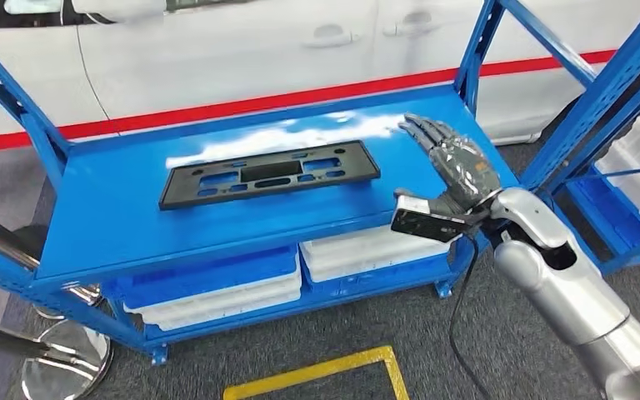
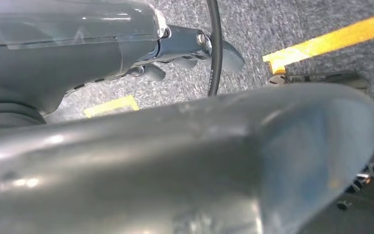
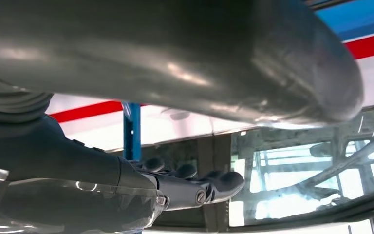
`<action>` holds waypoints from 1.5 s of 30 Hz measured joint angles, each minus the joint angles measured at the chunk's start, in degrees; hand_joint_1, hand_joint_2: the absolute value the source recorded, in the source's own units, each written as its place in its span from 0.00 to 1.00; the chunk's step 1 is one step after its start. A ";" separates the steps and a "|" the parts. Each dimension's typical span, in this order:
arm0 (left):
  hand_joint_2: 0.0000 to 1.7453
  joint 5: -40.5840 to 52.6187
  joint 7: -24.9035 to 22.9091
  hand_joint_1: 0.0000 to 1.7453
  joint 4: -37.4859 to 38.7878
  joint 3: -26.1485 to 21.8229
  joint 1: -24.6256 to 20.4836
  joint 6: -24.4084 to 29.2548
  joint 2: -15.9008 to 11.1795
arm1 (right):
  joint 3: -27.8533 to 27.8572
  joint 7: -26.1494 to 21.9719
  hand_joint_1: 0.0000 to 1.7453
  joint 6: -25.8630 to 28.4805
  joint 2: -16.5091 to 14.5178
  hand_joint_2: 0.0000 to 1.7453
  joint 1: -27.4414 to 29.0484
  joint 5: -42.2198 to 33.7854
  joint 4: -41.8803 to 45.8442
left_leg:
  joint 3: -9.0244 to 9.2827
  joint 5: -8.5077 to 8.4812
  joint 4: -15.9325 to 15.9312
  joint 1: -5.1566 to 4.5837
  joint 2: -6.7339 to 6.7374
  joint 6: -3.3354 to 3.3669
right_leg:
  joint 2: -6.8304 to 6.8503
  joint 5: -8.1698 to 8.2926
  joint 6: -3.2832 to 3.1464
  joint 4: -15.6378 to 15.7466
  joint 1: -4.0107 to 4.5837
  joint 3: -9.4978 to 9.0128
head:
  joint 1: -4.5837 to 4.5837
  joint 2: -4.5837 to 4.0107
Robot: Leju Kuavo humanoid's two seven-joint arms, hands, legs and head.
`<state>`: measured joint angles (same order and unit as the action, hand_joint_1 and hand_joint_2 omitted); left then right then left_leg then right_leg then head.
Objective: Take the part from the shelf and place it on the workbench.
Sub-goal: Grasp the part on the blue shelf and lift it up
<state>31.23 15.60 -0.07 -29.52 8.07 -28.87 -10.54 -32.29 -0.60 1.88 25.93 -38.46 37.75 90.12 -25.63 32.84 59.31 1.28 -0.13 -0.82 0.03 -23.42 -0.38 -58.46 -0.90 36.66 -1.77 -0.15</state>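
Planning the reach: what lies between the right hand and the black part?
Only bare blue shelf top, per the head view, between right hand and black part.

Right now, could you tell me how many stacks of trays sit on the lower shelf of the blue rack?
2. A blue and white stack sits under the left half of the top shelf; a white stack sits under the right half. The top shelf may hide others further back.
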 joint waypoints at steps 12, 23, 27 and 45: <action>0.00 -0.53 -0.62 0.00 0.00 0.32 0.03 0.58 -0.02 | -0.21 -0.84 0.00 -0.11 0.02 0.00 0.23 -0.15 -0.30 | -7.15 -5.05 0.00 -0.72 -0.08 1.49 | -0.42 -2.87 -0.49 -0.35 1.38 -3.02 | 0.01 0.00; 0.00 -0.67 -0.43 0.00 0.00 0.97 -0.21 0.33 0.04 | -0.43 -1.50 0.00 -0.87 0.03 0.00 -0.12 -1.07 -0.36 | -7.22 -6.04 -0.19 -1.30 -0.22 2.38 | -0.38 -2.38 0.72 0.66 0.88 -3.23 | 0.00 0.00; 0.00 -0.97 -0.47 0.00 0.00 1.04 -0.08 0.62 0.04 | -0.68 -1.42 0.00 -0.75 0.08 0.00 0.20 -1.00 -0.26 | -7.22 -6.12 -0.34 -1.57 -0.28 3.12 | -0.30 -2.33 1.56 0.84 0.53 -3.34 | 0.00 0.00; 0.00 -1.81 0.19 0.00 0.02 1.22 0.65 0.31 0.19 | -0.19 -1.32 0.00 0.13 1.94 0.00 3.13 -0.19 0.56 | -8.15 -4.99 1.19 -0.74 -2.96 1.16 | -1.04 -2.79 0.10 1.63 -0.11 -4.25 | -0.01 0.00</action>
<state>29.42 15.79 -0.04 -28.29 8.72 -28.56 -10.35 -32.48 -1.91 2.01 27.87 -35.33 37.56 90.69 -33.78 27.85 60.50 0.54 -3.09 0.34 -1.01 -26.20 -0.28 -56.83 -1.01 32.41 -1.78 -0.15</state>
